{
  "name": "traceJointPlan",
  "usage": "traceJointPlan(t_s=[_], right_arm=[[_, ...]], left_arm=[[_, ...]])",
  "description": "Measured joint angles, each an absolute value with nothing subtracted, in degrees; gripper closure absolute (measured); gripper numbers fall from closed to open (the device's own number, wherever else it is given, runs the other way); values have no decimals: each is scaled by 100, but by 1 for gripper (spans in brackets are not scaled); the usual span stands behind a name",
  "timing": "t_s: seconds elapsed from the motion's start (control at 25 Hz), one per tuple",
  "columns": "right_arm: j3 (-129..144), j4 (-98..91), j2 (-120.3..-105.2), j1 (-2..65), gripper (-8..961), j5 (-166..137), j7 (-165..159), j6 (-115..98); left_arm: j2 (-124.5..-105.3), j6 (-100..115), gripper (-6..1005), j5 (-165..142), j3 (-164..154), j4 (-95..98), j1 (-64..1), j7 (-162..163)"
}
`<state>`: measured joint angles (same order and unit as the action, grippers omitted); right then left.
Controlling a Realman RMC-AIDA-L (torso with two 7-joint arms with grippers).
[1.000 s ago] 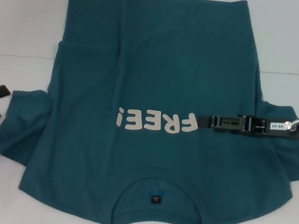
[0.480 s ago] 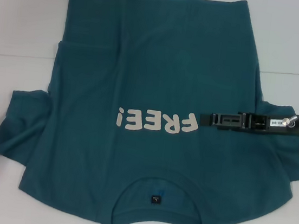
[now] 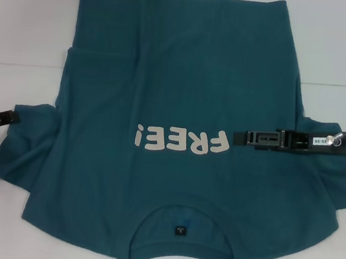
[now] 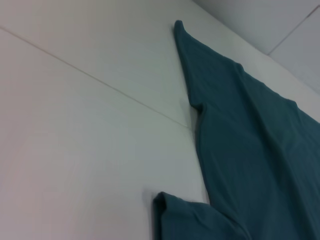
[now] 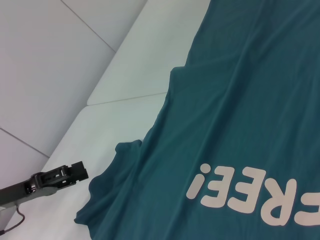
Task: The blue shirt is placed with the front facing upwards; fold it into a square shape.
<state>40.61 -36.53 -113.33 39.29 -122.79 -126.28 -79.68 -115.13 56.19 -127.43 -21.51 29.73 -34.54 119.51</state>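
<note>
Blue shirt lies front-up on the bench. Right pincer rests beside the lettering, left pincer at the sleeve; neither grip can be told. Only the right wrist view shows the left pincer apart from the cloth.

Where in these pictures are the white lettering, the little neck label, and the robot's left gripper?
White lettering point(image 3: 183, 140), head view: middle of the letters on the blue shirt's point(image 3: 181, 61) chest.
Neck label point(image 3: 180, 231), head view: the dark square inside the collar.
Left gripper point(image 3: 0, 118), head view: its tip at the sleeve's edge.
</note>
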Motion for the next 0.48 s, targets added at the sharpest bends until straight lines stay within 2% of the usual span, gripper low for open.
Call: traceJointPlan(t_s=[0.48], right_arm=[[4060, -3647, -11320, 3929, 10, -12279, -12637, -7931]], left_arm=[[-11525, 5252, 266, -12767, -2545, 2746, -3547, 11997]])
